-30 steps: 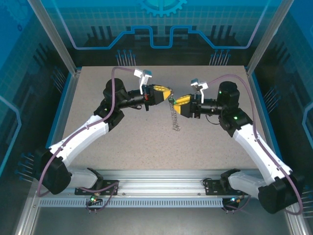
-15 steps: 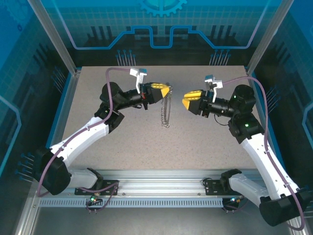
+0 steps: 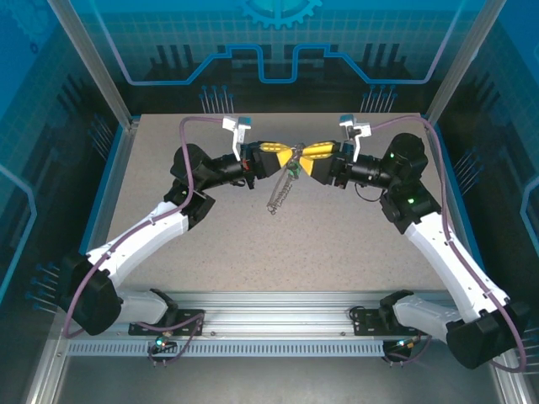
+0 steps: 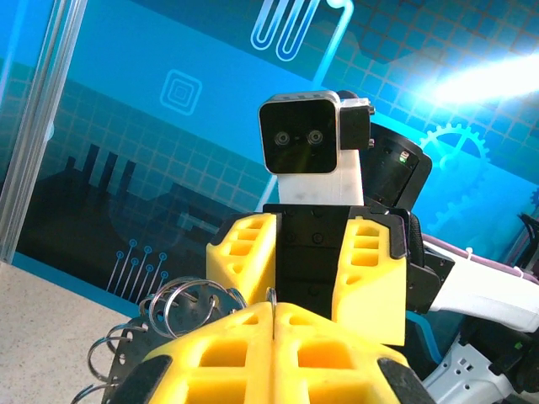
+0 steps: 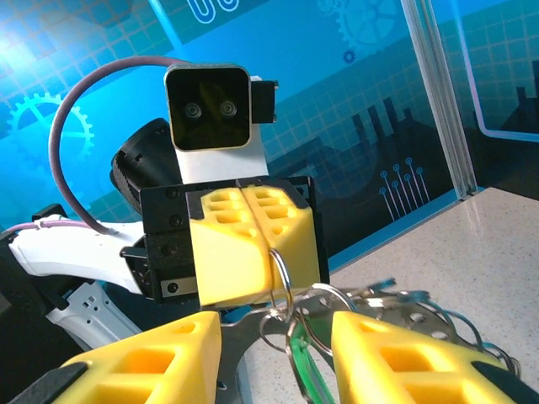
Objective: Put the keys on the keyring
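The left claw (image 3: 289,157) was clamped shut on the silvery chained keyring (image 3: 281,190), which hung toward the speckled grey surface (image 3: 253,244). The right claw (image 3: 303,159) faced it, half-parted, with the tiny green-headed key (image 5: 308,370) between its fingers.

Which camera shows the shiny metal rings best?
The right wrist view. The rings hang big and close there, pinched by the shut left gripper, between the open fingers of the right gripper. The left wrist view catches a few rings beside its own fingers. The top view shows them tiny, dangling where both grippers meet.
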You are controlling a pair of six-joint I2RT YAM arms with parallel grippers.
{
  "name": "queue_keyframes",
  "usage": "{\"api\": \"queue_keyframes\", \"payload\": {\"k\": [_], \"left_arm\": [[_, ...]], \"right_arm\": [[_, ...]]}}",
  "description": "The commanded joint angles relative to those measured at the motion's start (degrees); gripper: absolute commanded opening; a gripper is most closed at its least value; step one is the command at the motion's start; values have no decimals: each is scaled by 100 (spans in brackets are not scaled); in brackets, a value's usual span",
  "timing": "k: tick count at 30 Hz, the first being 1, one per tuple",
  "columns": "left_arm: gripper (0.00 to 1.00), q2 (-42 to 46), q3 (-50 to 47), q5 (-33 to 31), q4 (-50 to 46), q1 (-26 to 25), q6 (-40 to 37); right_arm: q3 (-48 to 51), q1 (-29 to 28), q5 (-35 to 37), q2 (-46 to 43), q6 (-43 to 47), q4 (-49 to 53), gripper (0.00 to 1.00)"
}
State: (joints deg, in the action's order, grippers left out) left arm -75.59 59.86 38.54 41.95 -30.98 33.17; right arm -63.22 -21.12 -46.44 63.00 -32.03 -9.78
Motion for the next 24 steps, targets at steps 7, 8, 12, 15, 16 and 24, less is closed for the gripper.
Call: {"api": "queue_keyframes", "payload": {"k": [7, 8, 12, 15, 16, 24], "left_arm": [[0, -34, 87, 29, 332, -56, 76], [0, -35, 88, 29, 340, -56, 80], [0, -57, 79, 47, 340, -65, 75], [0, -53, 79, 48, 340, -75, 72], [0, -52, 70, 46, 339, -75, 67], [0, -36, 102, 102, 205, -74, 8]], "right_arm": [[-230, -162, 141, 109, 13, -248, 36], [-226, -168, 135, 122, 13, -252, 35], [-252, -189, 139, 169, 13, -264, 31], [-288, -208, 118, 196, 15, -271, 22], [-304, -208, 117, 210, 29, -249, 18], [-404, -191, 102, 177, 356, 156, 0]]}}
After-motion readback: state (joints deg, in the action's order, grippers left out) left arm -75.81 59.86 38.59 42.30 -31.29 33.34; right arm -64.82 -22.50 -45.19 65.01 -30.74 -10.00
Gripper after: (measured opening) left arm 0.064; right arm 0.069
